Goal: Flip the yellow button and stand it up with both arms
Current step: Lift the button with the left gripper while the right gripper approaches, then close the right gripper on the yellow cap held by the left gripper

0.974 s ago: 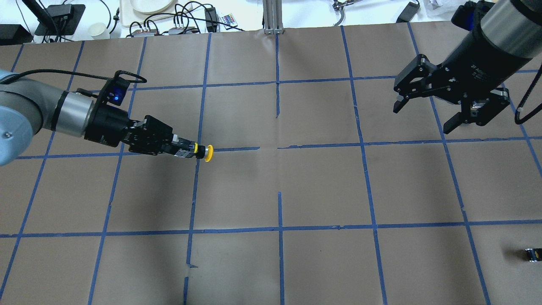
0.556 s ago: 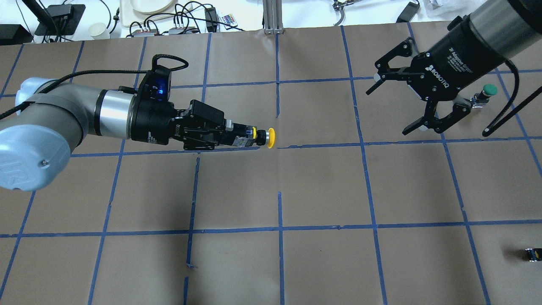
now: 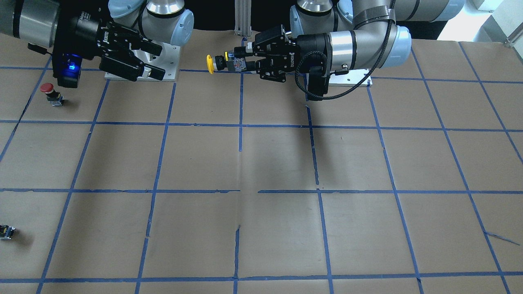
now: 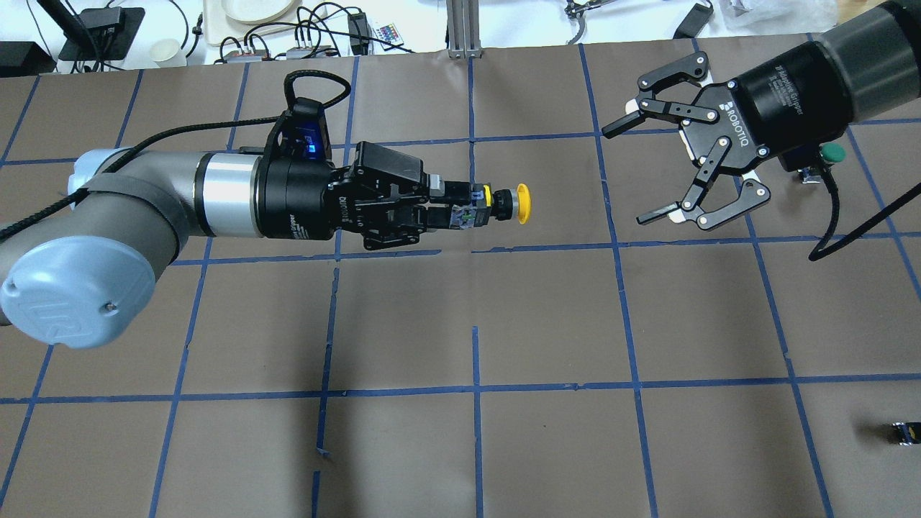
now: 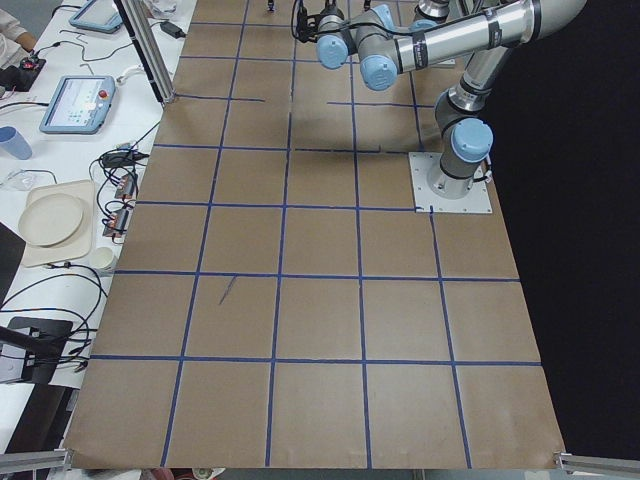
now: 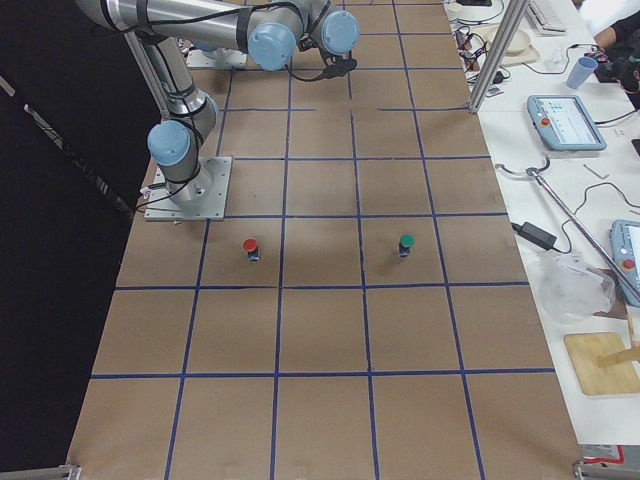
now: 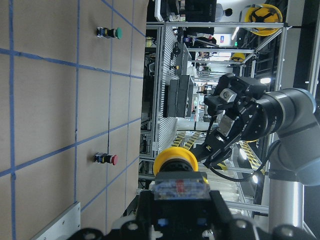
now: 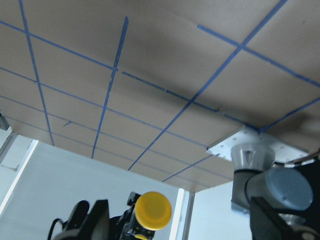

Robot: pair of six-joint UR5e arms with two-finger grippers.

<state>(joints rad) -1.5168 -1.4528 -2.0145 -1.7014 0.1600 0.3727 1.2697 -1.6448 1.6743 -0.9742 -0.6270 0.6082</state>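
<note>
As the left end effector [image 4: 460, 207] pinches the yellow button [image 4: 522, 203] aloft, the spread right end effector [image 4: 626, 174] could knock it loose if misaligned.

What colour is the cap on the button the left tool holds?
Yellow cap, clearest in the overhead view.

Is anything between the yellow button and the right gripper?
Nothing. Overhead, the yellow button and the open right gripper are separated only by air above taped table paper.
</note>
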